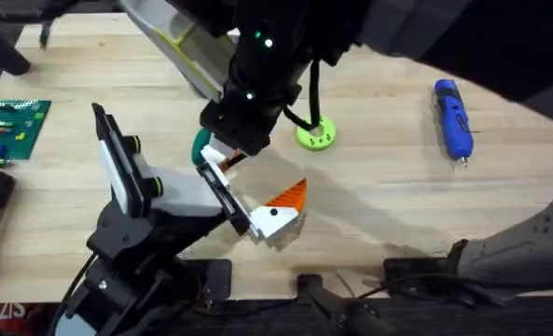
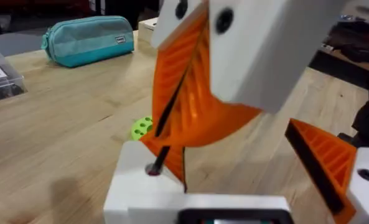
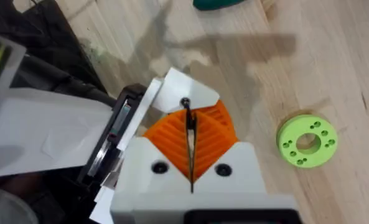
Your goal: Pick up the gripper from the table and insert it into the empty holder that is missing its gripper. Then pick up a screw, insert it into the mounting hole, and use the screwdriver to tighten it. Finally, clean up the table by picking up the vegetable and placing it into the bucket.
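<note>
Screwdriver (image 1: pixel 452 119): laid flat on the worktop (image 1: pixel 379 196) at the far right, well apart from both arms, bit end toward the near edge; touched by nothing.
Right gripper (image 3: pixel 190 163): seen in its wrist view with the orange ribbed pads pressed together on a thin dark screw (image 3: pixel 188 121), whose lower end meets a hole in a white block (image 3: pixel 183 93); the screw's head is hidden between the pads.
Left gripper (image 1: pixel 274 217): stretched out over the middle of the worktop in the overhead view, white with an orange pad; whether anything is clamped cannot be told, since its wrist view is largely blocked by the right gripper's fingers.
Right arm: large, dark and blurred under the overhead camera, hiding much of the far worktop.
Lime-green disc (image 1: pixel 315 135): flat on the worktop, just beyond the grippers.
Teal object (image 1: pixel 200 145): mostly hidden behind the right arm; its kind cannot be made out.
Teal pouch (image 2: pixel 88 39): lying at the worktop's far edge in the left wrist view.
</note>
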Robot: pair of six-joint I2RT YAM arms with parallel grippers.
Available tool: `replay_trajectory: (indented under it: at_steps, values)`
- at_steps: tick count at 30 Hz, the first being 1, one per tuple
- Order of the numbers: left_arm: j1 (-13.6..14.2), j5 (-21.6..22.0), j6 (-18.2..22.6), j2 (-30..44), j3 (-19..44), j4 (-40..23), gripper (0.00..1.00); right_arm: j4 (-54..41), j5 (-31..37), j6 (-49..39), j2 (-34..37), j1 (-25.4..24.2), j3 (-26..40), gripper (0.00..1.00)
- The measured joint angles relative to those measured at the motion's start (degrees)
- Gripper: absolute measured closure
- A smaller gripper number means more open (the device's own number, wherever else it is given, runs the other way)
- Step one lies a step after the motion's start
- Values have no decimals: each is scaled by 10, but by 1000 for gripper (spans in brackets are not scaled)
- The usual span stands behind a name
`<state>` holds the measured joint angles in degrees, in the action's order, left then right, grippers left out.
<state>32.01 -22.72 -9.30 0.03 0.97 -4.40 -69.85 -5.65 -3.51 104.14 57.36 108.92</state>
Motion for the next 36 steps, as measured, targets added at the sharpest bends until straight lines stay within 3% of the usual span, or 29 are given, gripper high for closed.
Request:
replay_trajectory:
  at_steps: [36]
  values:
    - [0, 11, -6, 0, 0, 0, 17, 31, -7, 0, 12, 0, 0, 991]
